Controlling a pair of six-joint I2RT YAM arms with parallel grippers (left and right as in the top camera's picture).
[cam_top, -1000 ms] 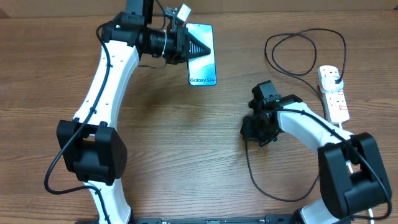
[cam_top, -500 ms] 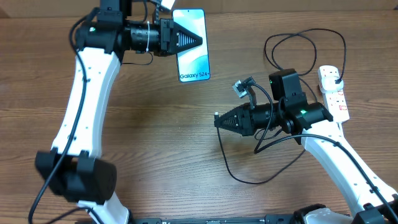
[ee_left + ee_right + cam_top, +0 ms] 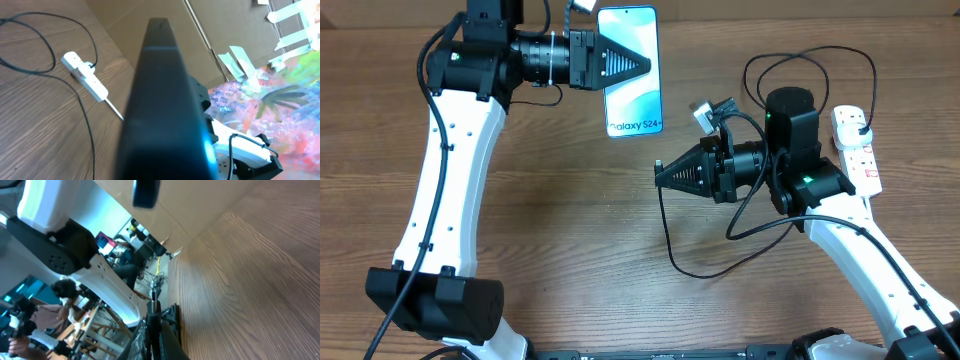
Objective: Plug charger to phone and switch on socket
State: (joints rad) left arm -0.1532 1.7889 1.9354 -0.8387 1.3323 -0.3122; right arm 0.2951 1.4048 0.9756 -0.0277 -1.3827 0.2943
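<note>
The phone (image 3: 632, 80), with a light blue screen facing up, is held off the table at the back by its left long side; my left gripper (image 3: 642, 66) is shut on it. In the left wrist view its dark edge (image 3: 165, 100) fills the middle and hides the fingers. My right gripper (image 3: 660, 171) points left, below and to the right of the phone, shut on the connector end (image 3: 152, 311) of the charger. The black cable (image 3: 698, 270) hangs from the tip and loops over the table. The white socket (image 3: 857, 148) lies at the right edge with a black plug (image 3: 861, 124) in it.
A loop of black cable (image 3: 810, 55) lies at the back right beside the socket. The socket's white cord (image 3: 875, 205) runs under my right arm. The left arm's white links (image 3: 450, 180) span the left side of the wooden table (image 3: 570, 230).
My right arm has unfolded and swung left, carrying the connector end up toward the phone. The left gripper has shifted the phone slightly, keeping it lifted.
</note>
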